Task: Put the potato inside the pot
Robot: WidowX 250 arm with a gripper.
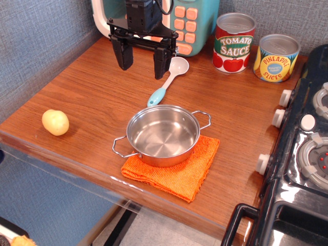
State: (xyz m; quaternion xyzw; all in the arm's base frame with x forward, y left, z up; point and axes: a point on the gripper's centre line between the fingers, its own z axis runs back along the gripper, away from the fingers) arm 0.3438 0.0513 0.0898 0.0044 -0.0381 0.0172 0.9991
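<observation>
The pale-yellow potato (55, 122) lies on the wooden counter near its front left edge. The shiny steel pot (163, 134) stands empty on an orange cloth (174, 166) at the counter's middle front, its wire handles pointing left-front and right-back. My black gripper (142, 63) hangs open and empty above the back of the counter, well behind the pot and far right of and behind the potato.
A spoon with a white bowl and blue handle (168, 80) lies just right of the gripper. A tomato sauce can (234, 43) and a pineapple can (277, 58) stand at the back right. A toy microwave (188, 20) is behind the gripper. A toy stove (307, 148) borders the right side.
</observation>
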